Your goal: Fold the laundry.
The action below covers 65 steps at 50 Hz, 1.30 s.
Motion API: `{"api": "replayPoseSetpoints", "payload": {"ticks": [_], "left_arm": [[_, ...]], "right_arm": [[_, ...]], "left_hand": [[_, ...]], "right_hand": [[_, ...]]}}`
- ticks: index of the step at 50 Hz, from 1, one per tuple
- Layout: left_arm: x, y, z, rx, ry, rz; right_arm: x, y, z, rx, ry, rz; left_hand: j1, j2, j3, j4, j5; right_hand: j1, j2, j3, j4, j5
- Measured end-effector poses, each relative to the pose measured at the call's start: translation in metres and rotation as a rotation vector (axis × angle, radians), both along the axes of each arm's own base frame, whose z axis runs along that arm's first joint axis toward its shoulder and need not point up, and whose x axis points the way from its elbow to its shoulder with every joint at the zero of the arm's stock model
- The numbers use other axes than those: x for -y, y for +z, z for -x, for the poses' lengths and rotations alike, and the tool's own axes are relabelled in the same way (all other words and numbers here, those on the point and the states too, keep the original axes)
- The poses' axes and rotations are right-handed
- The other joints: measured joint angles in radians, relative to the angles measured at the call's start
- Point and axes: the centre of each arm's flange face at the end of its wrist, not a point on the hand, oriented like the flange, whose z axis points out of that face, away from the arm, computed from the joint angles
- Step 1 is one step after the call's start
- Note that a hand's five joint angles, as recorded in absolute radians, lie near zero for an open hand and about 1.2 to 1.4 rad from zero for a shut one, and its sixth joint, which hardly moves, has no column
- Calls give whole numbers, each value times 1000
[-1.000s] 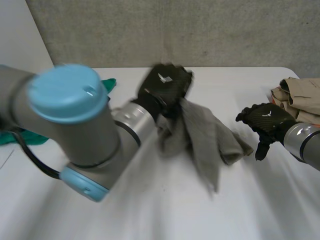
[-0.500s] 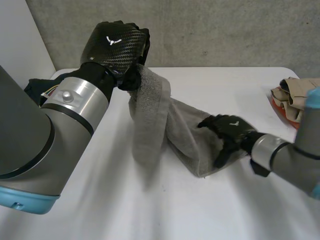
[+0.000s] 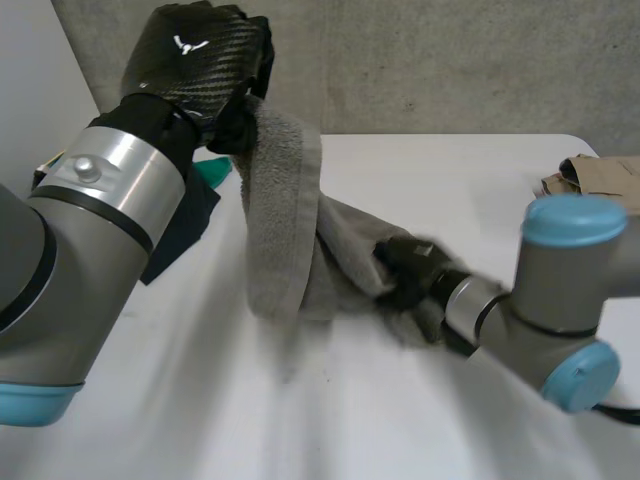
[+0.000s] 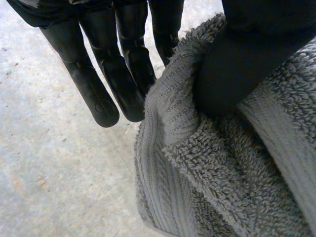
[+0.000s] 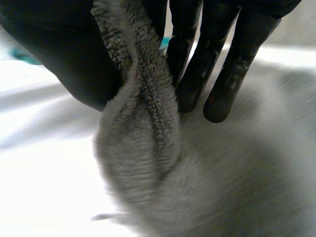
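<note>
The left hand [image 3: 200, 60], up high, pinches one end of the grey terry towel [image 3: 285, 220]. The right hand [image 3: 408, 268] pinches the other end low by the white table [image 3: 300, 420], so the towel slopes down between them.
</note>
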Motion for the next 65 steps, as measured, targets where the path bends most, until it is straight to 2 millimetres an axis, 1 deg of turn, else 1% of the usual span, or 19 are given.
{"api": "replayPoseSetpoints", "payload": {"ticks": [3,8,9,13,18,22,24,25,26,27,30,31,35,39,43,46,49,58,65], "left_arm": [[4,-2,-6,7,19,-6],[17,-15,-24,36,80,-36],[23,-22,-30,48,103,-53],[32,-39,-40,76,139,-99],[39,-67,-42,121,151,-172],[50,-115,-36,196,139,-292],[51,-119,-35,202,138,-303],[56,-143,-33,239,131,-362],[57,-154,-32,257,129,-389],[57,-162,-31,271,127,-407],[57,-180,-30,330,119,-441],[56,-183,-31,353,117,-441],[54,-177,-32,434,119,-380],[58,-149,-34,446,143,-276],[66,-113,-36,368,173,-190],[70,-101,-36,323,178,-176],[80,-80,-33,210,169,-178],[106,-73,-30,131,141,-232],[117,-73,-40,142,163,-242]], "right_arm": [[16,24,10,-48,-58,149],[40,94,43,-206,-156,508],[40,118,51,-251,-172,616],[33,155,58,-284,-180,763],[21,177,56,-264,-166,831],[6,162,32,-247,-81,790],[4,159,30,-249,-74,781],[3,154,26,-252,-62,768],[-2,132,13,-280,-24,706],[-3,127,12,-289,-19,693],[-5,106,5,-335,-7,637],[-6,103,5,-344,-6,629],[-7,92,4,-379,-7,603],[-8,93,6,-383,-11,603],[-11,106,8,-365,-21,631],[-14,113,9,-354,-24,649],[-25,137,10,-309,-16,708],[-50,190,19,-216,-2,850],[-55,200,23,-214,-6,866]], "left_hand": [[0,0,0,0,0],[0,1,7,0,0],[0,1,7,0,0],[0,1,7,0,0],[0,1,7,0,0],[0,2,7,1,0],[0,2,7,1,0],[-21,-62,-52,-65,-11],[-212,-239,-226,-241,-174],[-212,-239,-226,-241,-174],[-784,-781,-750,-773,-709],[-784,-781,-750,-773,-709],[-890,-936,-922,-944,-888],[-890,-937,-922,-944,-888],[-890,-937,-922,-944,-888],[-890,-937,-922,-944,-888],[-890,-937,-922,-944,-888],[-890,-937,-922,-944,-888],[-890,-937,-922,-944,-888]], "right_hand": [[4,12,28,28,31],[4,12,28,28,31],[4,12,28,28,31],[4,12,28,28,31],[4,12,28,28,31],[4,12,28,28,31],[4,12,28,28,31],[4,12,28,28,31],[4,12,28,28,31],[4,12,28,28,31],[4,12,28,28,31],[4,12,28,28,31],[5,12,28,28,31],[4,12,28,29,31],[4,12,28,29,31],[4,12,28,29,31],[4,12,28,29,31],[4,12,28,29,31],[4,12,28,29,31]]}}
